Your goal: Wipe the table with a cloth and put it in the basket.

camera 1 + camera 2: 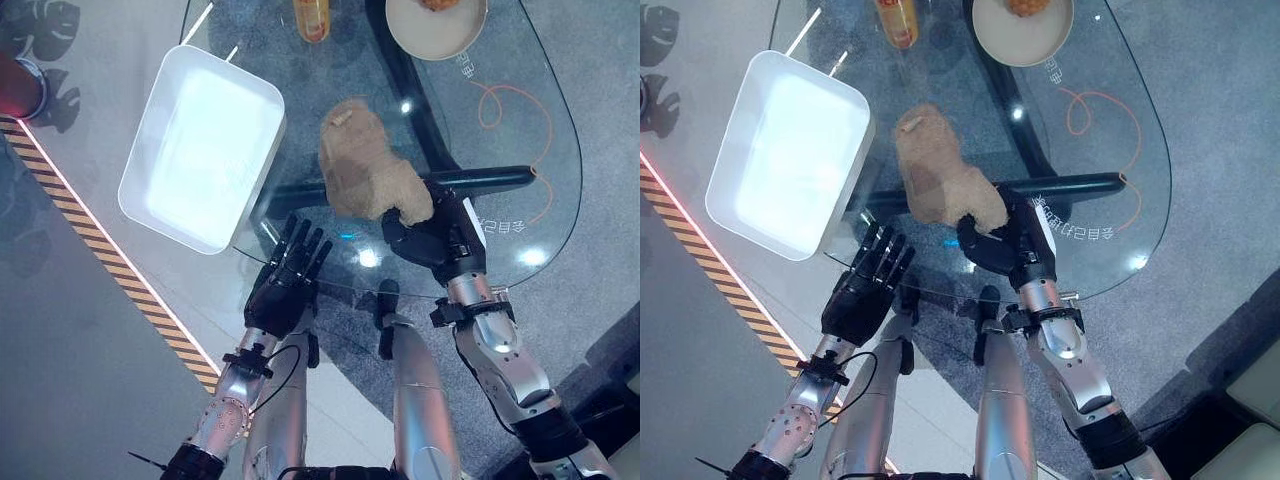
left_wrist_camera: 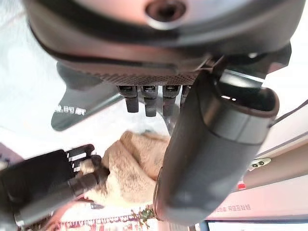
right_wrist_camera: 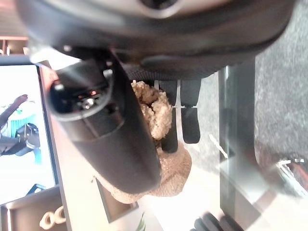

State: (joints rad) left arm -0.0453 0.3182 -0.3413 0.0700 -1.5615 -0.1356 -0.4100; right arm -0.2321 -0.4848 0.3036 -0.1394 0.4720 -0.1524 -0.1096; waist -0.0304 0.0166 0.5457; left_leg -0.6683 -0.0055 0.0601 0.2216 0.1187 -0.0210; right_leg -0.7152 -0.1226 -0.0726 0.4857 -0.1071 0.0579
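Gripping the near end of the tan cloth [image 1: 368, 165], the right hand [image 1: 432, 238] is curling its fingers and thumb into the fabric above the near part of the glass bench [image 1: 520, 130]. The rest of the cloth is hanging from the hand in the air above the glass, toward the far side, just beside the white basket [image 1: 203, 147] on the robot's left. The left hand [image 1: 288, 282] is hovering at the near edge of the bench with its fingers straight and spread, holding nothing, near the basket's near corner and apart from the cloth.

The right wrist view is showing the cloth bunched between thumb and fingers [image 3: 169, 126], a detail the head views are mostly hiding. The left wrist view is showing the right hand clamped on the cloth from the side.

The basket is holding nothing visible. A round bowl [image 1: 436, 30] at the far edge is holding something orange-brown, and an orange bottle [image 1: 312, 18] is standing near it.
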